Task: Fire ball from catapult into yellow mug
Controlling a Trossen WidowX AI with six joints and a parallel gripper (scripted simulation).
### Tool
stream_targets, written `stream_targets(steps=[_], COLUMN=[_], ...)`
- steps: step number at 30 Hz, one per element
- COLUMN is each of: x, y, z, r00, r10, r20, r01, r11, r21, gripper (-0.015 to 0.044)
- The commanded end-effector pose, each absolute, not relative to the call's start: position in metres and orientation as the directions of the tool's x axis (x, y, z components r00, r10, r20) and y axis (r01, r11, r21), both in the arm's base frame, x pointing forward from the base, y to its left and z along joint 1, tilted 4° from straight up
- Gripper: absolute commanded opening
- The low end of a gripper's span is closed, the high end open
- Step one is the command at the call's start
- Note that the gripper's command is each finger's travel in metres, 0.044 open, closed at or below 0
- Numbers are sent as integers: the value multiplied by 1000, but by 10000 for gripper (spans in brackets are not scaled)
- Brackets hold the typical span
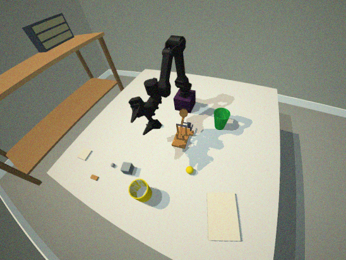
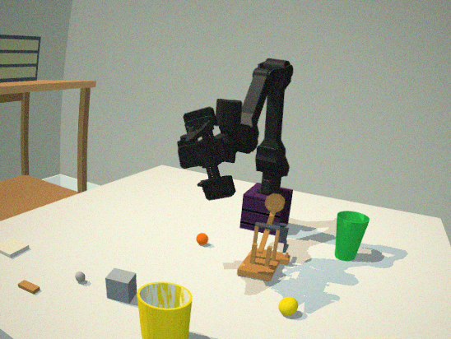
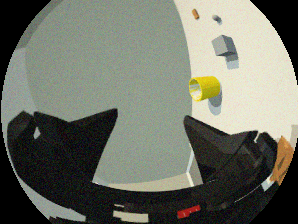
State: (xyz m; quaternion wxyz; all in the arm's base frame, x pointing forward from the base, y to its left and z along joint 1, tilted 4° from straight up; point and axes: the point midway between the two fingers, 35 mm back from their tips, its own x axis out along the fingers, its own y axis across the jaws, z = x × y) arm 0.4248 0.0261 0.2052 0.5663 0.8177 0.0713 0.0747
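The wooden catapult (image 1: 180, 142) (image 2: 257, 270) stands mid-table, its throwing arm raised and its round cup (image 1: 183, 113) (image 2: 275, 202) empty. An orange ball (image 2: 202, 239) lies on the table beside the catapult; in the top view the gripper hides it. A yellow ball (image 1: 189, 170) (image 2: 288, 306) lies in front of the catapult. The yellow mug (image 1: 146, 194) (image 2: 165, 321) (image 3: 212, 86) stands upright near the table's front edge. My gripper (image 1: 137, 127) (image 2: 190, 163) (image 3: 152, 115) is open and empty, raised above the table to one side of the catapult.
A green cup (image 1: 221, 119) (image 2: 350, 236) stands right of the catapult. A grey cube (image 1: 127, 168) (image 2: 121, 285) (image 3: 223, 45), small grey ball (image 1: 113, 165) (image 2: 80, 276) and brown block (image 1: 94, 177) (image 2: 29, 286) lie near the mug. A cream board (image 1: 223, 218) lies front right.
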Motion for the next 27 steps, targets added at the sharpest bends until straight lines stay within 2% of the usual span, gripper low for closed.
stream_targets(steps=[1, 2, 14, 27], x=[425, 425, 427, 414], y=[26, 28, 53, 78], z=[205, 203, 168, 133], r00=[979, 979, 951, 858], r10=[202, 203, 237, 259], r20=[38, 29, -201, -444], r01=[34, 42, 222, 379], r11=[-345, -335, -63, 266], r21=[938, 941, 973, 886], gripper=[426, 440, 440, 440])
